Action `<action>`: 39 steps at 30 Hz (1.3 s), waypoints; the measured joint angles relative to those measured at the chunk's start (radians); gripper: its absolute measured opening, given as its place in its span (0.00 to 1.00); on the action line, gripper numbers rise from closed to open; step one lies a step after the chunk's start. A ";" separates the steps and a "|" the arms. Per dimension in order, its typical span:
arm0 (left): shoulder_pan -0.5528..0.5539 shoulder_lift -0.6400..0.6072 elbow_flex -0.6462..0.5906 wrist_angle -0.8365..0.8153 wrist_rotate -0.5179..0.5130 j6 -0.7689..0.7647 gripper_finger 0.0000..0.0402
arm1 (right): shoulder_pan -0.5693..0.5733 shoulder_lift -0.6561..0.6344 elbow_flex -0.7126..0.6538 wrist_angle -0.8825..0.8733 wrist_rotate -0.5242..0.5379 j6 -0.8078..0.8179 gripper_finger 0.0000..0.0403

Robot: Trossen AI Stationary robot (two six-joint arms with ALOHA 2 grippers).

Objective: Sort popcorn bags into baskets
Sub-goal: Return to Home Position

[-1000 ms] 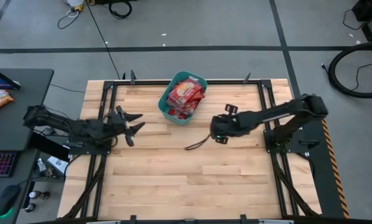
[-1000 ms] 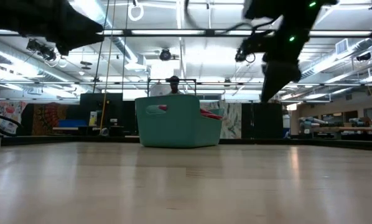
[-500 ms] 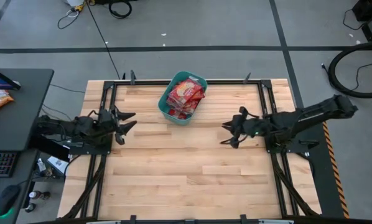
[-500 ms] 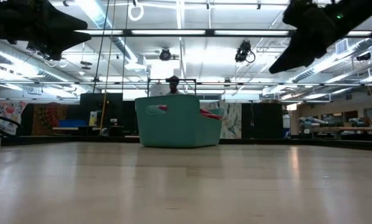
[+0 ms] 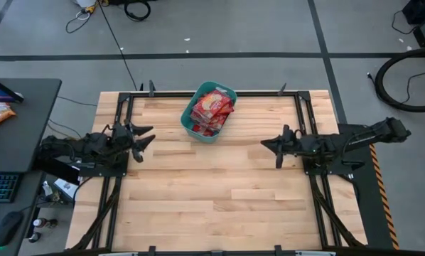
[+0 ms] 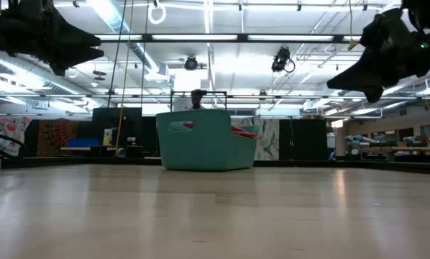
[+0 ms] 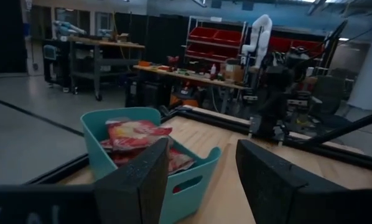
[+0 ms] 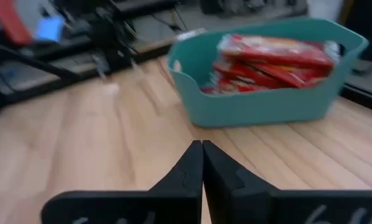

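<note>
both arms sit at the table's side edges; popcorn bags lie in the basket.

the teal basket (image 5: 187, 123) stands at the far middle of the wooden table (image 5: 219, 199), turned at a slight angle to its edge. the popcorn bags (image 5: 212, 107) are stacked inside it, red packets with pale centres, the top ones reaching the rim. left gripper (image 5: 143, 141) is near the left edge, pointing toward the basket and well apart from it; its fingers (image 7: 139, 180) are partly open with nothing between them. right gripper (image 5: 266, 144) is near the right edge, facing inward; its fingers (image 8: 185, 171) are pressed together, gripping nothing. no packet lies on the bare table top.
</note>
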 joint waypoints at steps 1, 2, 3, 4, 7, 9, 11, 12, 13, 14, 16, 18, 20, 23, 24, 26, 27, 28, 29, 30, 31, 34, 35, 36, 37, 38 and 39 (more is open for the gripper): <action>0.006 0.000 0.000 -0.003 0.000 -0.001 0.48 | 0.000 -0.019 -0.027 0.042 -0.015 -0.007 0.02; 0.011 0.000 -0.002 -0.001 0.000 -0.001 0.48 | 0.000 -0.036 -0.052 0.081 -0.023 -0.012 0.02; 0.014 0.000 -0.008 0.006 0.003 0.000 0.48 | 0.000 -0.051 -0.076 0.119 -0.032 -0.016 0.02; 0.017 0.000 -0.016 0.015 0.004 0.004 0.48 | 0.000 -0.066 -0.101 0.159 -0.039 -0.019 0.02; 0.023 0.000 -0.047 0.089 0.007 0.030 0.48 | 0.000 -0.092 -0.163 0.247 -0.041 -0.031 0.02; 0.023 0.000 -0.071 0.140 0.007 0.050 0.48 | -0.001 -0.096 -0.162 0.231 -0.041 -0.032 0.02; 0.023 0.001 -0.091 0.171 0.007 0.052 0.48 | -0.001 -0.096 -0.163 0.242 -0.041 -0.038 0.02; 0.023 0.001 -0.094 0.177 0.007 0.048 0.48 | -0.001 -0.097 -0.163 0.243 -0.041 -0.043 0.02; 0.023 0.001 -0.094 0.180 0.007 0.037 0.48 | -0.001 -0.097 -0.163 0.247 -0.041 -0.054 0.02; 0.023 0.001 -0.094 0.181 0.008 0.025 0.48 | -0.001 -0.097 -0.163 0.248 -0.041 -0.062 0.02; 0.023 0.002 -0.094 0.173 0.010 0.014 0.48 | -0.001 -0.097 -0.163 0.247 -0.037 -0.073 0.03; 0.023 0.002 -0.094 0.169 0.015 0.009 0.48 | -0.001 -0.097 -0.163 0.244 -0.019 -0.089 0.03; 0.023 0.002 -0.094 0.169 0.014 0.029 0.48 | -0.001 -0.096 -0.163 0.227 0.015 -0.098 0.03; 0.023 0.002 -0.094 0.169 0.015 0.058 0.48 | -0.001 -0.090 -0.163 0.195 0.098 -0.075 0.03; 0.023 0.002 -0.094 0.169 0.015 0.058 0.48 | -0.001 -0.085 -0.163 0.195 0.132 -0.059 0.03; 0.023 0.002 -0.094 0.169 0.015 0.053 0.48 | -0.001 -0.079 -0.163 0.194 0.194 -0.049 0.03; 0.023 0.002 -0.094 0.169 0.015 0.053 0.48 | -0.002 -0.078 -0.163 0.184 0.213 -0.047 0.03; 0.023 0.002 -0.094 0.168 0.015 0.054 0.48 | -0.002 -0.076 -0.163 0.166 0.222 -0.040 0.03; 0.023 0.002 -0.094 0.168 0.015 0.054 0.48 | -0.002 -0.074 -0.163 0.148 0.225 -0.034 0.03; 0.023 0.002 -0.094 0.168 0.015 0.053 0.48 | -0.002 -0.071 -0.163 0.133 0.225 -0.033 0.03; 0.023 0.002 -0.094 0.168 0.015 0.053 0.48 | -0.002 -0.070 -0.163 0.128 0.223 -0.031 0.03; 0.023 0.002 -0.094 0.168 0.015 0.054 0.48 | -0.002 -0.070 -0.163 0.129 0.217 -0.015 0.03; 0.023 0.002 -0.094 0.168 0.015 0.054 0.48 | -0.002 -0.070 -0.163 0.129 0.217 -0.014 0.03; 0.023 0.002 -0.094 0.168 0.015 0.054 0.48 | -0.002 -0.070 -0.163 0.130 0.217 -0.013 0.03; 0.023 0.002 -0.094 0.168 0.015 0.054 0.48 | -0.002 -0.070 -0.163 0.132 0.216 -0.013 0.03; 0.023 0.002 -0.094 0.168 0.016 0.054 0.48 | -0.002 -0.070 -0.163 0.134 0.216 -0.013 0.03; 0.023 0.002 -0.094 0.168 0.015 0.054 0.48 | -0.002 -0.070 -0.163 0.134 0.215 -0.013 0.03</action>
